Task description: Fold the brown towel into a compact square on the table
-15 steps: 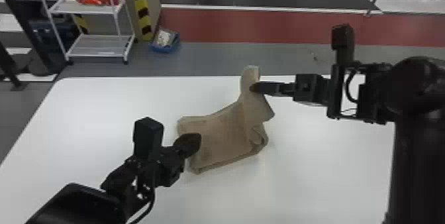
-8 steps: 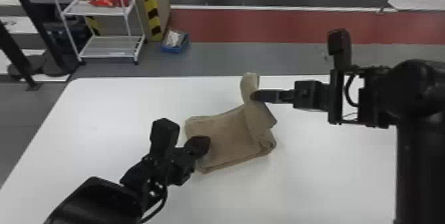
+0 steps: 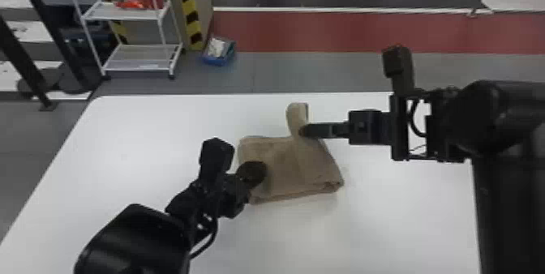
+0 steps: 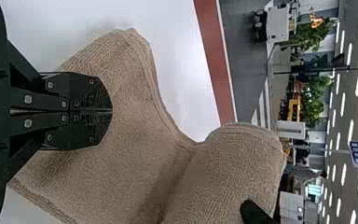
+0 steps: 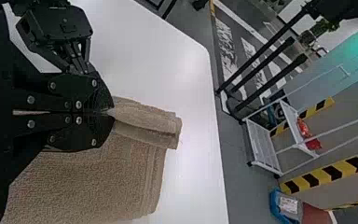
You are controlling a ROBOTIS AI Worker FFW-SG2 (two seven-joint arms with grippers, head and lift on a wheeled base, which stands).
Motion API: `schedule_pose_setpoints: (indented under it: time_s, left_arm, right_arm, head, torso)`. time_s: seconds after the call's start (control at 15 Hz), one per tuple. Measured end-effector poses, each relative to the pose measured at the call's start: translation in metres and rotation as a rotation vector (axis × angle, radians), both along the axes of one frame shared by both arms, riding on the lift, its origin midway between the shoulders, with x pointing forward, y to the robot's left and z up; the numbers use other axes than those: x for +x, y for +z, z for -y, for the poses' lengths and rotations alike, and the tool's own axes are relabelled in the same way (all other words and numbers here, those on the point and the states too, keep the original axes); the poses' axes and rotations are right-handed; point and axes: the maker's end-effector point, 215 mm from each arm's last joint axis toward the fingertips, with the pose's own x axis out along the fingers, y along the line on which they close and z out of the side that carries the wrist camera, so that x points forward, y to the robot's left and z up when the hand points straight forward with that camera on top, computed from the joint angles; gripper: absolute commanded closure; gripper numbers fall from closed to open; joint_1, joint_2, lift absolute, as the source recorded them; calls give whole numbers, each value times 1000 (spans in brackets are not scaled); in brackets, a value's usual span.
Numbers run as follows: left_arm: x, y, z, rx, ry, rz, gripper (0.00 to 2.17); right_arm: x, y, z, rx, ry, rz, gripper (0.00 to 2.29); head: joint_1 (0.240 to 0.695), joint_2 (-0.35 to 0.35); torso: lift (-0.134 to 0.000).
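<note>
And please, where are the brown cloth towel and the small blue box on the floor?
Brown cloth towel (image 3: 296, 168): head view, middle of its part lying on the table.
Small blue box (image 3: 216, 61): head view, its near wall.

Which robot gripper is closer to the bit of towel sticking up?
The right one. The right gripper pinches that raised bit; the left gripper is farther off, at the left side of the towel.

Left gripper (image 3: 259, 172), right gripper (image 3: 304, 131), all 4 fingers (image 4: 85, 88) together
</note>
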Motion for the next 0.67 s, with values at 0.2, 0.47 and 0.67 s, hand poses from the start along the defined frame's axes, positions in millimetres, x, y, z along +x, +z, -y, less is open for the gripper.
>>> schedule_pose_setpoints:
  time_s: [0.2, 0.47, 0.67]
  left_arm:
    - [1, 3, 8, -5, -11, 4, 1447]
    - [-1, 2, 16, -12, -27, 0, 1447]
    - [-4, 1, 23, -16, -41, -4, 1447]
  right_arm:
    - [-5, -17, -5, -15, 12, -37, 1210]
    - [-15, -37, -12, -6, 31, -93, 1210]
    - [-17, -46, -15, -7, 36, -110, 1210]
  head:
    - [695, 6]
    - [695, 5]
    - [695, 0]
  torso:
    - [-124]
    - [-124]
    - [-124]
